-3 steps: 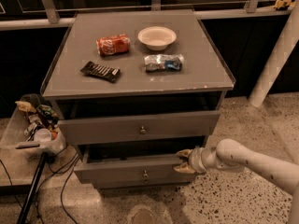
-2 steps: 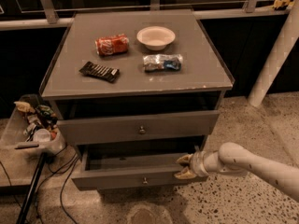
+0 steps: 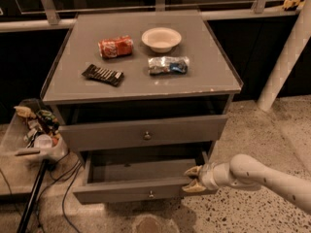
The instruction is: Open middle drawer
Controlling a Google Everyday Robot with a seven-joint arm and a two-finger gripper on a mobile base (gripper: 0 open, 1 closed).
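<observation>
At lower right we see the gripper (image 3: 193, 179) pinching the right front edge of the partly open middle drawer (image 3: 116, 194), apparently for pulling it outward.

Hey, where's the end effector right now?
In the camera view, the end effector is low on the right side. It sits at the right end of the pulled-out middle drawer, level with the drawer's front panel.
</observation>
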